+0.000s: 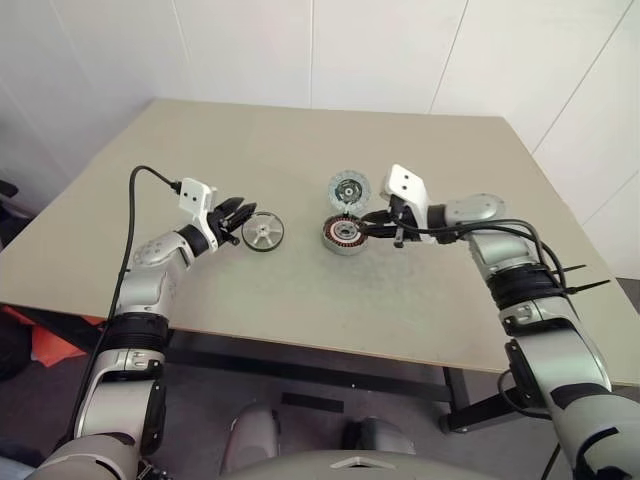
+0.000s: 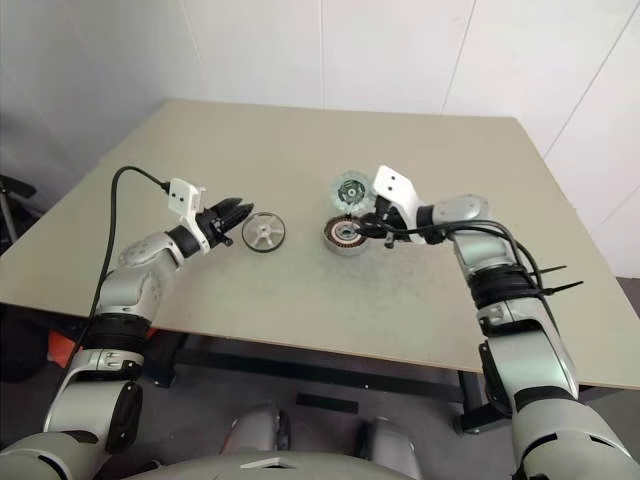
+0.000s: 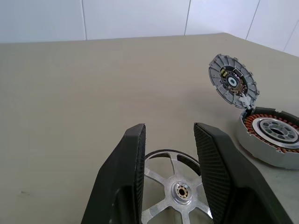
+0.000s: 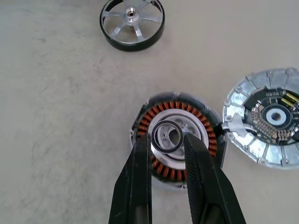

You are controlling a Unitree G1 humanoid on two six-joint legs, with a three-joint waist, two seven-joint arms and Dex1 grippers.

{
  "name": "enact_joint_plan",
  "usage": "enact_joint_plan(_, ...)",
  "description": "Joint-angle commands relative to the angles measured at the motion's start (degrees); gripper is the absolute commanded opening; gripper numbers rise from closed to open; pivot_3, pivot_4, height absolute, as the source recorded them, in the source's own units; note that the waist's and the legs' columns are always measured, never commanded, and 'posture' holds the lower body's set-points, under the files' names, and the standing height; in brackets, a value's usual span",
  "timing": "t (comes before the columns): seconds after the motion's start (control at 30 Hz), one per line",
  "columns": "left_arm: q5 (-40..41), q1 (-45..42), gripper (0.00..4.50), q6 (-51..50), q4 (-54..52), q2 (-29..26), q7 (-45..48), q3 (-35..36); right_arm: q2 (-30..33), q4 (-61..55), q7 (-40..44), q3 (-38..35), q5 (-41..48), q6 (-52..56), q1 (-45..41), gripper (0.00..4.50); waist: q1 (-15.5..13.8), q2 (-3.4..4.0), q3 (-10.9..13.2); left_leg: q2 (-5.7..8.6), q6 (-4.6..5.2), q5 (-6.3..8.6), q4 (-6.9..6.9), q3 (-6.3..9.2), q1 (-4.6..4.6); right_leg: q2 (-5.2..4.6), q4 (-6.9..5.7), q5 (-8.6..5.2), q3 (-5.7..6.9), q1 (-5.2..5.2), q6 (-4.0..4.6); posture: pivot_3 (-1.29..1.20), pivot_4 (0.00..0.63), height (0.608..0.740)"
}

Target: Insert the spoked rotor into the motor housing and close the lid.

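Rotor [image 1: 263, 232], housing [image 4: 176, 140], lid [image 4: 267, 117]: one each; left gripper [image 1: 240, 215] spread empty, right gripper [image 4: 167, 140] pinching ring [image 4: 167, 136].

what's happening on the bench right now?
The motor housing sits open on the table, its lid beside it. The right hand holds a small dark ring over the housing's hub. The left hand is open beside the spoked rotor, which is not yet inserted.

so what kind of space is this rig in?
Likely a lab or test bay, not a factory line: one plain beige table pushed against a white panelled wall, with just a disassembled motor housing and its parts laid out.
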State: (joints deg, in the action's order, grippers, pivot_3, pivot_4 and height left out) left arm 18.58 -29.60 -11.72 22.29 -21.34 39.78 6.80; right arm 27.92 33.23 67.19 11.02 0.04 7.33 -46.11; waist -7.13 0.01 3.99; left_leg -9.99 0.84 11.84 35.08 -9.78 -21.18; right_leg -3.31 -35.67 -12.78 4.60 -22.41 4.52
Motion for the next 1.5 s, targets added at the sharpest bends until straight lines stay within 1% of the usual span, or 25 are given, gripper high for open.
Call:
enact_joint_plan(0.03,-0.12,-1.23,1.69,0.79,-1.54,-0.46,0.06,0.37,-1.43,6.13,-1.77,0.51,-1.36,-4.56,-4.10,0.66,-0.01,0.00,0.00,0.00,-0.01,0.00,0.00,0.00,0.00,0.00,0.00,0.00,0.00,0.01,0.00,0.00,0.000,0.740)
enact_joint_plan(0.27,0.00,-0.14,1.69,0.43,-2.99,-0.48,-0.30,0.48,-4.69,19.56,-4.97,0.78,-3.72,-10.93,-9.97,0.66,0.08,0.02,0.01,0.00,-0.02,0.00,-0.02,-0.01,-0.04,0.00,0.00,0.00,0.00,-0.04,0.01,0.00,0.000,0.740)
enact_joint_plan(0.43,0.07,0.39,1.69,0.21,-3.64,-0.58,-0.63,0.66,-5.64,24.73,-6.38,0.74,-5.25,-13.85,-11.52,0.66,0.05,0.03,0.02,-0.01,-0.02,0.00,-0.02,-0.01,-0.07,0.00,-0.01,0.00,0.00,-0.07,0.02,0.00,0.000,0.740)
enact_joint_plan(0.73,0.07,1.02,1.69,0.04,-4.21,-0.54,-1.13,0.58,-7.35,28.40,-9.30,0.27,-6.69,-16.19,-10.90,0.66,0.17,0.04,0.03,-0.03,-0.05,-0.02,-0.02,-0.02,-0.06,0.01,-0.07,0.00,0.00,-0.10,0.03,0.00,0.000,0.740)
enact_joint_plan(1.5,0.14,1.79,1.69,0.01,-4.93,-0.62,-1.75,0.81,-8.32,31.37,-11.38,0.04,-8.04,-16.99,-12.05,0.66,0.20,0.05,0.03,-0.03,-0.05,-0.02,-0.02,-0.03,-0.04,0.00,-0.08,0.00,-0.01,-0.10,0.03,0.00,0.000,0.740)
